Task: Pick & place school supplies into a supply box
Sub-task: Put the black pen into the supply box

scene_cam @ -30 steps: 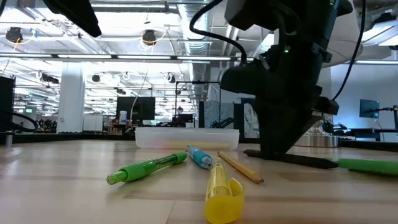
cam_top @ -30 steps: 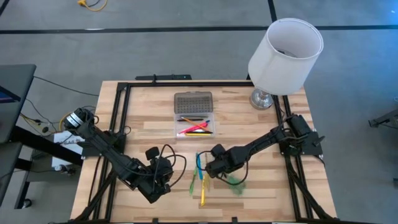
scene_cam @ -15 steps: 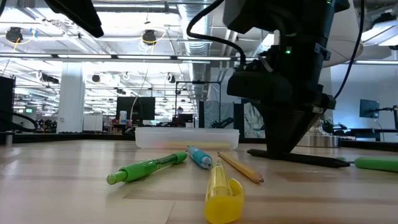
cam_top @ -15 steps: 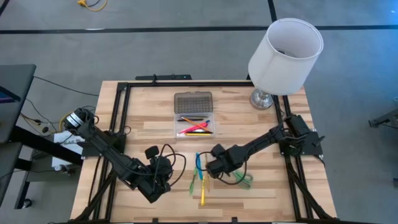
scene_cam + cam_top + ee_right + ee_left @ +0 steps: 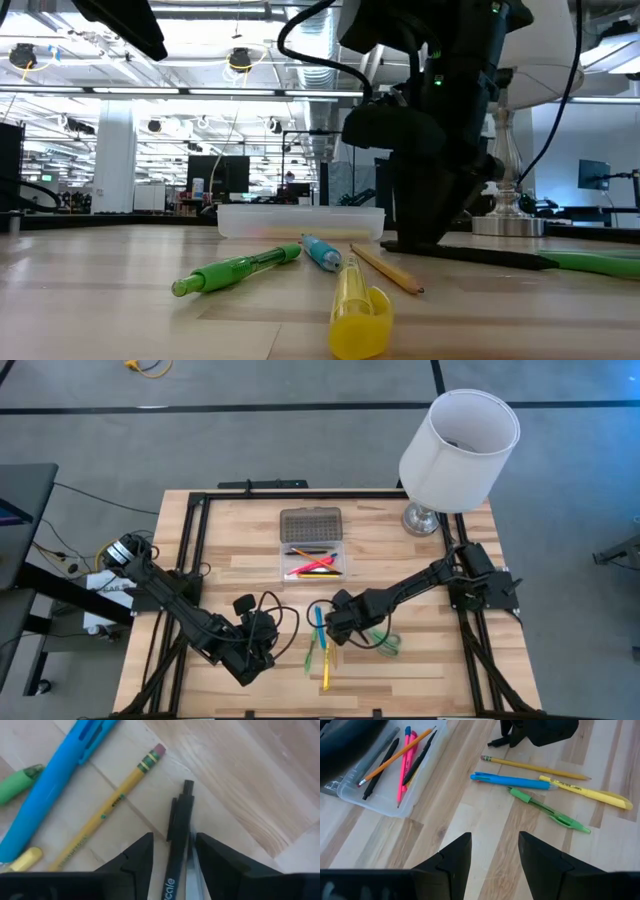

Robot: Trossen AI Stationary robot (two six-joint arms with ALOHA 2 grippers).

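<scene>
Black pen (image 5: 179,845) lower barrel hidden between right hand (image 5: 172,855) fingers; scissors (image 5: 385,643) partly under arm.

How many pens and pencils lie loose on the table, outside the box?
5: pencil, blue pen, yellow highlighter, green pen side by side; black pen at the right gripper. Others may be hidden.

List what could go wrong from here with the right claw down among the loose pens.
1. The right claw straddles a black pen with its jaws open; closing off-centre could let the pen slip or roll away.
2. The yellow pencil and blue pen lie close beside it, so the claw may nudge them.
3. The green scissors sit just in front of the right arm and could be dragged.
</scene>
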